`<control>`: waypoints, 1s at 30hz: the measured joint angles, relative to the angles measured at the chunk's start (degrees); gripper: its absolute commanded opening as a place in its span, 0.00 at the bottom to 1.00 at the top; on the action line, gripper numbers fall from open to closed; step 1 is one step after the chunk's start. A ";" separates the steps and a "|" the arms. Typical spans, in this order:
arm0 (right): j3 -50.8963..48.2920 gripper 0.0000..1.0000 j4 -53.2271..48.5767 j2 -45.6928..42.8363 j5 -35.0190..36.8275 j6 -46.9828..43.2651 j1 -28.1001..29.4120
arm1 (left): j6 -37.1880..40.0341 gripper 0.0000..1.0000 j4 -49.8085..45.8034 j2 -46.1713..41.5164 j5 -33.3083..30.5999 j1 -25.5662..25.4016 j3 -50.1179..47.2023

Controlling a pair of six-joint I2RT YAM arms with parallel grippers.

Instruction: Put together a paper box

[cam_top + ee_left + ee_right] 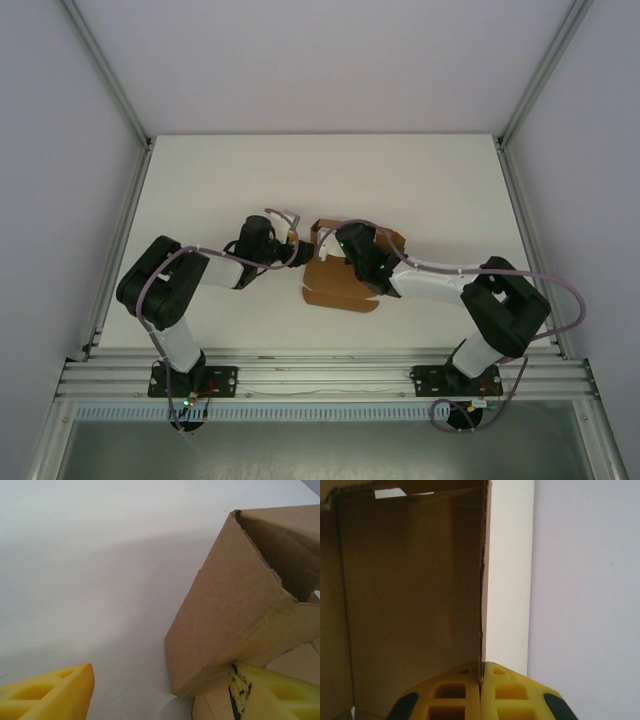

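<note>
Readable text, labels, brands, numbers, signs: none. Plain brown cardboard paper box [225, 625]: outer wall and inner faces bare and unprinted (the corrugated edge is the only texture). White tabletop [300, 180]: blank. Silver aluminium frame rail [320, 375] at the near edge: no legible marking, anything on it too small to tell.

A folded paper box [235, 615] stands on the white surface [75, 555] toward 3 o'clock, its top hollow. The left gripper [161, 682] has yellow jaws spread apart, one at 7 o'clock, the other overlapping cardboard at 5.
</note>
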 measured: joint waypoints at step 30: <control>0.59 0.00 -4.15 -0.55 -0.44 5.99 0.57 | -0.28 0.60 -0.09 4.52 2.12 -3.52 6.16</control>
